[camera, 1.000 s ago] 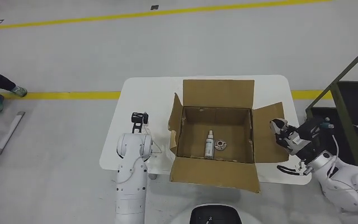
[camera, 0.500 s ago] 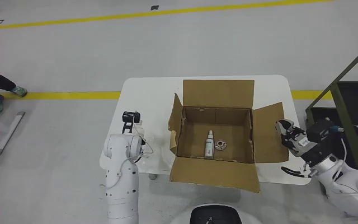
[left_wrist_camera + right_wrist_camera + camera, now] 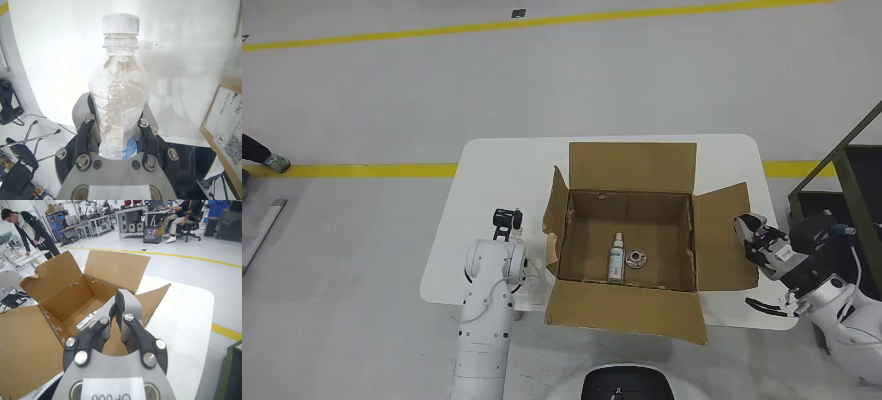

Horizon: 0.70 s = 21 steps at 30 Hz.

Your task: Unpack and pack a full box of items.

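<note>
My left gripper (image 3: 117, 115) is shut on a clear plastic water bottle (image 3: 119, 89) with a white cap, held over the white table (image 3: 56, 56) just left of the cardboard box (image 3: 225, 128). The left arm (image 3: 492, 268) stands beside the box's left flap. The open box (image 3: 630, 165) holds a small white spray bottle (image 3: 616, 257) and a small round part (image 3: 637, 259). My right gripper (image 3: 118, 306) is shut with nothing in it, hovering over the box's right flap (image 3: 720, 240). The spray bottle (image 3: 85, 321) lies on the box floor to its left.
A dark green metal rack (image 3: 842, 170) stands off the table's right end. Bare table (image 3: 492, 170) lies left of the box and behind it (image 3: 732, 150). All box flaps are folded outward.
My left arm swung out to the left, then came back right, close to the box's left flap. The right arm drew back slightly to the right and then held still.
</note>
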{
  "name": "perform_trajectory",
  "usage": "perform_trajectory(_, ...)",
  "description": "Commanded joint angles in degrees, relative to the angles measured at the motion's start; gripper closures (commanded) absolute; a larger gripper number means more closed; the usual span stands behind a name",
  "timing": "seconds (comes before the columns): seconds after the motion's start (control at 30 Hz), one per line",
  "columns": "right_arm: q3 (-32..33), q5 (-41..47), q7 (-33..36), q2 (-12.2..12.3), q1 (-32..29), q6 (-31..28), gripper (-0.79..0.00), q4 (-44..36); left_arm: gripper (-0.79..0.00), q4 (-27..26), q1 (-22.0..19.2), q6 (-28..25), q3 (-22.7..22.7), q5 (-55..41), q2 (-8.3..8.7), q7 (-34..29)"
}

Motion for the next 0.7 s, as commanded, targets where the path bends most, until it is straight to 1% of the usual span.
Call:
perform_trajectory(0.0, 0.14, 0.07, 0.29, 0.01, 0.0, -0.12, 0.0, 0.15, -0.785, 0.1, -0.17, -0.2, 0.21, -0.31, 0.03, -0.21)
perform_trajectory(0.37, 0.5, 2.12, 2.75, 0.11, 0.68, -1.73, 0.0, 0.63, -0.785, -5.46, 1.44, -1.71, 0.82, -0.75, 0.39, -1.99)
perform_trajectory(0.5, 0.01, 6.72, 3.51, 0.07, 1.51, -3.37, 0.0, 0.12, -0.785, -8.58, 2.26, -1.34, 0.52, -1.16, 0.53, -2.51)
perform_trajectory(0.6, -1.12, 12.79, 5.8, 0.05, 2.55, -4.87, 0.0, -0.34, -0.785, -11.23, 3.06, -1.28, 0.26, -1.09, 0.68, -3.08)
perform_trajectory(0.67, -2.74, 18.64, 8.67, 0.03, 3.49, -5.5, 0.0, -0.24, -0.785, -12.75, 3.6, -1.2, -0.01, -1.05, 0.78, -3.41)
